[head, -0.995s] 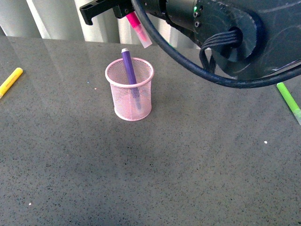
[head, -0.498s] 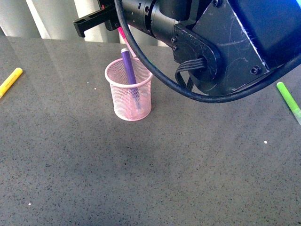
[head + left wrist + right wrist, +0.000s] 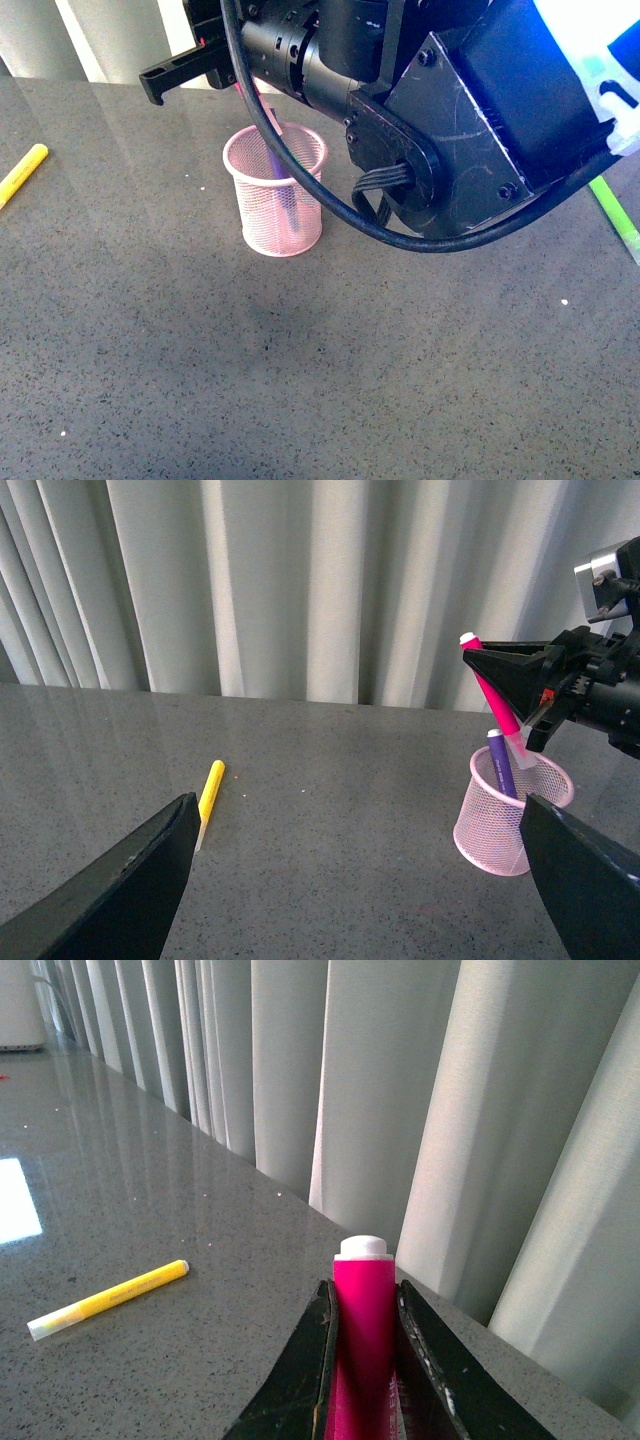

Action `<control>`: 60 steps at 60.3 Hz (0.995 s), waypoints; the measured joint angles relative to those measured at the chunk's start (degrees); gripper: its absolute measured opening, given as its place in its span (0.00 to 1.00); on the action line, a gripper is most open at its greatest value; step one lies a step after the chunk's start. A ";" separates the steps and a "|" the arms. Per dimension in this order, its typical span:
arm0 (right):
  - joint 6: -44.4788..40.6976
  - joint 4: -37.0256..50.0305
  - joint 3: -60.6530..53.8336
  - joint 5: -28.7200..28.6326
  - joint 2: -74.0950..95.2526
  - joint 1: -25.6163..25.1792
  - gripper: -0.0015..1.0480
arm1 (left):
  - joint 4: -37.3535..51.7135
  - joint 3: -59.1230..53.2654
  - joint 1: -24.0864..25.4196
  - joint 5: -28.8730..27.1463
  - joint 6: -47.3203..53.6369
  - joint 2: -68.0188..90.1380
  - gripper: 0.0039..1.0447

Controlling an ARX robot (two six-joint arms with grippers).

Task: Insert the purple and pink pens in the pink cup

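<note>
Right wrist view, your right gripper (image 3: 364,1360) fingers clamp the pink pen (image 3: 362,1340), its lower end below them over the pink cup (image 3: 512,814), purple pen (image 3: 501,765) inside, left gripper (image 3: 355,880) spread wide.

At the bottom centre of the frame, the right gripper (image 3: 364,1360) has its two dark fingers (image 3: 308,1380) pressed against the pink pen (image 3: 363,1330). A yellow marker (image 3: 108,1298) lies on the grey table (image 3: 180,1360) at lower left, with pale curtains (image 3: 400,1110) behind.

In the front view the right arm (image 3: 440,110) hides most of the pink pen (image 3: 268,108).
</note>
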 joint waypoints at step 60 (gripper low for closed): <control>1.38 0.00 -5.46 1.22 0.90 -1.66 0.66 | 0.00 0.00 0.00 0.00 0.00 0.00 0.94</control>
